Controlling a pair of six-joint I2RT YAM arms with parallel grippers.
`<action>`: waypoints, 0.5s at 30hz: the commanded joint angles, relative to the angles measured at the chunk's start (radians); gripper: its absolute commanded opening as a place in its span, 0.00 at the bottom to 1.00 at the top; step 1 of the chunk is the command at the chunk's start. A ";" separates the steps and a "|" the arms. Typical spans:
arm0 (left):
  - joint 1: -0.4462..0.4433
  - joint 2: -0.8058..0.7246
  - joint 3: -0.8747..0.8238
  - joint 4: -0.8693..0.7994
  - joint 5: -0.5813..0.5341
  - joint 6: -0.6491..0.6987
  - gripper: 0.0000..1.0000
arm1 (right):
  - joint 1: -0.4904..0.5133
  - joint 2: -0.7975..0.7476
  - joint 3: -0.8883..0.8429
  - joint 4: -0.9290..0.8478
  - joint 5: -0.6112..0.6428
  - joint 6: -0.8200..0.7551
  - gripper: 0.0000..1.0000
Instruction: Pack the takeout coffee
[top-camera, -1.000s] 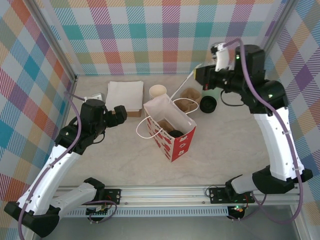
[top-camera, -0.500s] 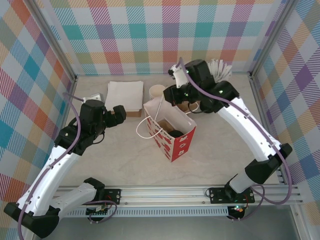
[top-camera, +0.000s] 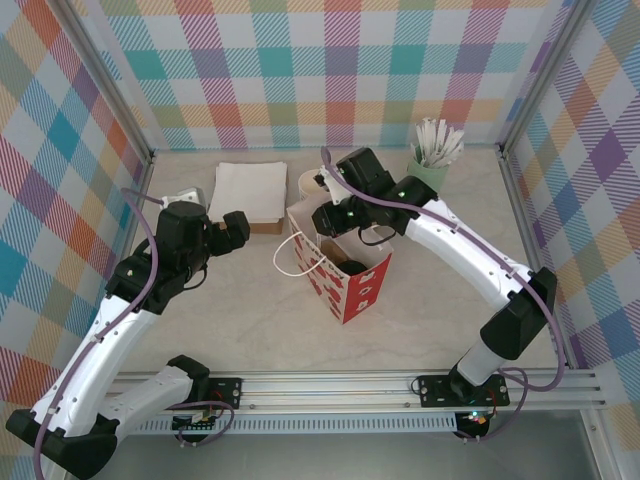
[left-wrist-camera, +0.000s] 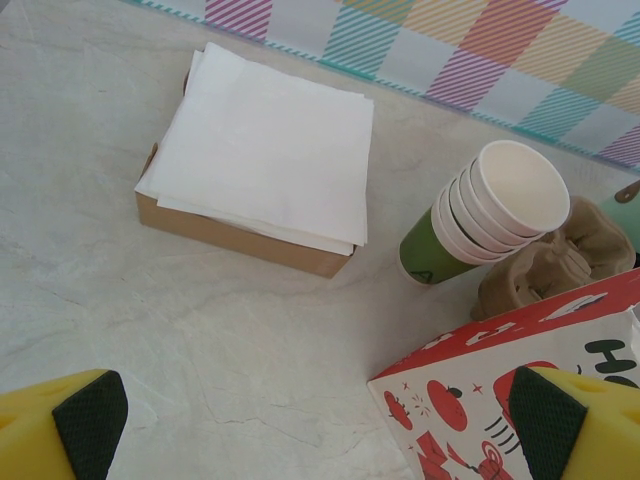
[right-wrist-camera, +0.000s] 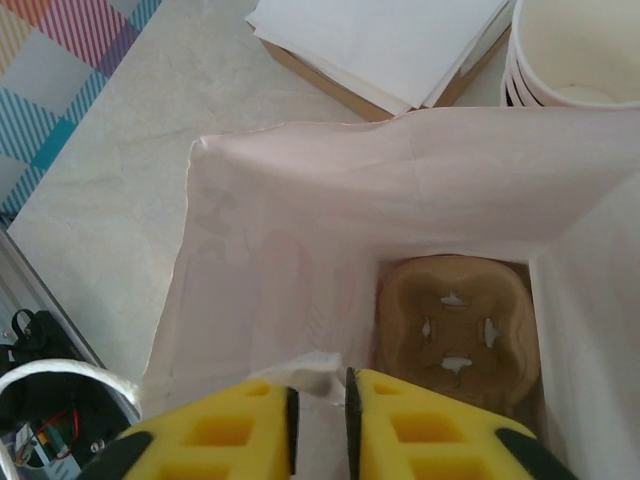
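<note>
Over the bag (top-camera: 350, 290) the right gripper (right-wrist-camera: 318, 390), swung in from two o'clock, is held with fingers close-set, any grip untellable; the coffee (top-camera: 351, 266) seems already bagged. The left gripper (left-wrist-camera: 318, 420) is spread empty at nine o'clock.

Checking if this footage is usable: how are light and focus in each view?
Top external view: even, soft light, sharp, faint shadows by the paper bag. Left wrist view: napkin stack bright with little texture, left end effector soft at the corners. Right wrist view: right end effector soft up close, cup carrier in the bag sharper.
</note>
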 joint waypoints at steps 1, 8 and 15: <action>0.007 0.004 0.019 -0.015 -0.021 -0.009 1.00 | 0.007 -0.003 0.064 -0.041 0.037 -0.012 0.32; 0.014 0.063 0.086 -0.048 -0.015 0.001 1.00 | 0.008 -0.012 0.209 -0.158 0.169 -0.051 0.49; 0.175 0.111 0.095 -0.044 0.162 -0.031 1.00 | 0.005 -0.077 0.249 -0.201 0.277 -0.053 0.64</action>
